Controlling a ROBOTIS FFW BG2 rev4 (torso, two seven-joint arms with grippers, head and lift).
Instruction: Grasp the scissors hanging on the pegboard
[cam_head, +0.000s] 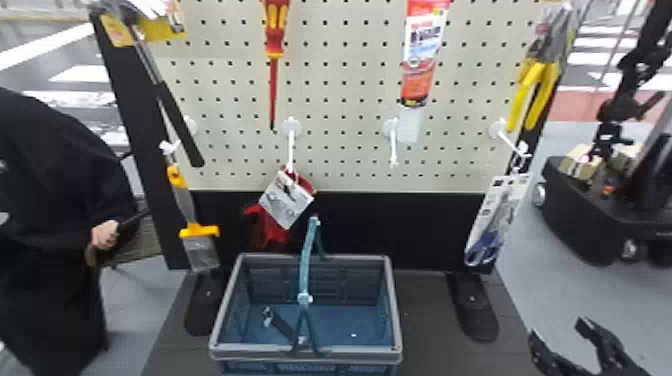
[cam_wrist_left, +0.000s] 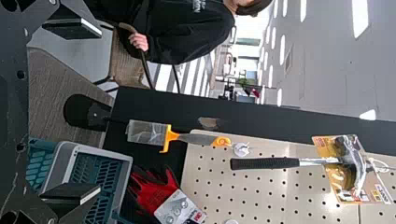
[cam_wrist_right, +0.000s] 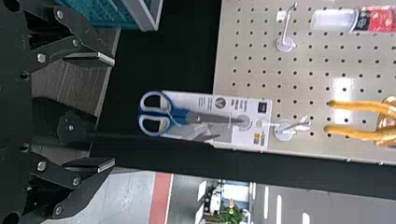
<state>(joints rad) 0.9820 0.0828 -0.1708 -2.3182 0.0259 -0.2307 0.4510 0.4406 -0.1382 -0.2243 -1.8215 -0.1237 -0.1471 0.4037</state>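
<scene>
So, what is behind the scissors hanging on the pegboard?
The scissors sit on a white backing card hung from a white hook. Behind the card are the lower edge of the pegboard and a black panel; what the card covers is hidden.

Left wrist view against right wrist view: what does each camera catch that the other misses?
Left wrist, not right: a hammer, a scraper and red gloves. Right wrist, not left: the packaged scissors hanging from a hook, yellow-handled pliers and a tube. Both: the pegboard and the blue-grey basket.
</scene>
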